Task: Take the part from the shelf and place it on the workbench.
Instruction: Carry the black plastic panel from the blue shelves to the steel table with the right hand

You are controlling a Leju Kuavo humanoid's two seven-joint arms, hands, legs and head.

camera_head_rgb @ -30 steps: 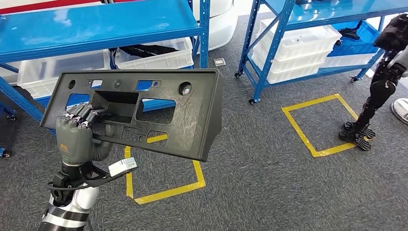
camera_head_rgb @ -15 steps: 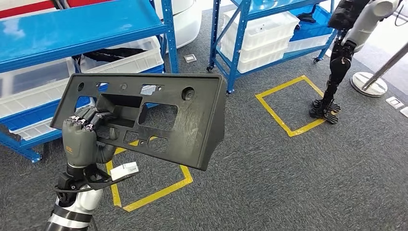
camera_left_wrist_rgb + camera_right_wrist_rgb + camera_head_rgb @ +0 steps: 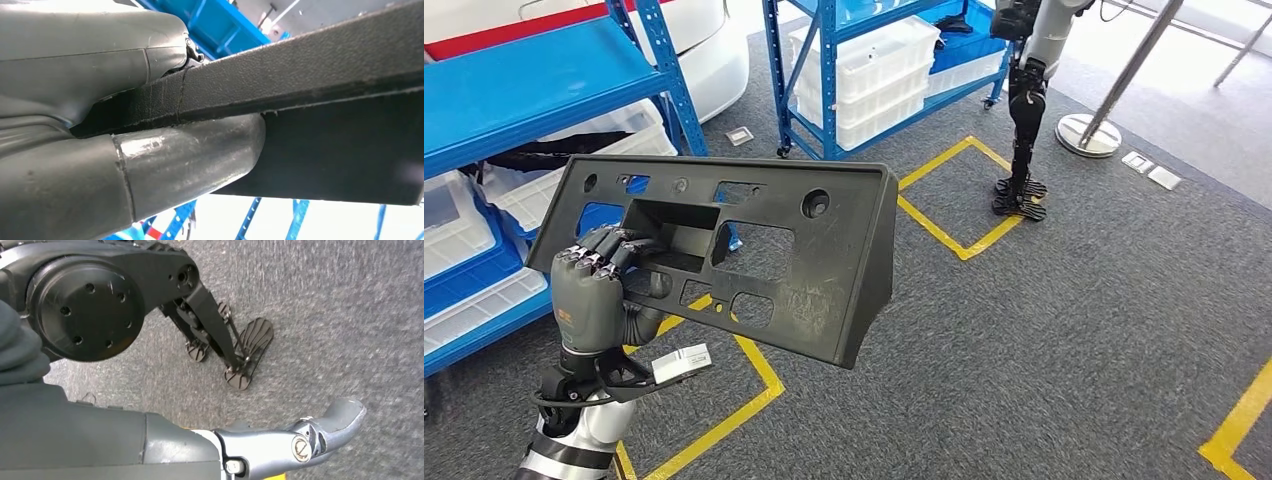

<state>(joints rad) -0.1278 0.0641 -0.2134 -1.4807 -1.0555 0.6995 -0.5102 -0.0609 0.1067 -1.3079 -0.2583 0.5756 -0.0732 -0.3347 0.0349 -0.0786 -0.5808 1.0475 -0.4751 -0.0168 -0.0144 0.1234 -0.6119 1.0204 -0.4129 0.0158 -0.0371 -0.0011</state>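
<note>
The part (image 3: 794, 250) is a wide dark grey plastic panel with several cut-outs and a bent right end. My left hand (image 3: 589, 285) grips it at its left side, fingers hooked into the recessed opening, and holds it up in front of me above the carpet. In the left wrist view the part's edge (image 3: 325, 75) runs across the picture, clamped between the thumb (image 3: 165, 165) and the fingers above it. My right hand (image 3: 280, 445) hangs over the carpet floor with its thumb stretched out and nothing in it.
A blue shelf (image 3: 524, 90) with white bins stands at the left, and a second blue rack (image 3: 864, 60) holds stacked white bins behind. Another robot's legs (image 3: 1024, 120) stand on a yellow taped square (image 3: 944, 225). A post with a round base (image 3: 1089, 135) is far right.
The camera has turned right, so the shelves and taped squares have slid left in the picture. The part stays in my left hand, held the same way.
</note>
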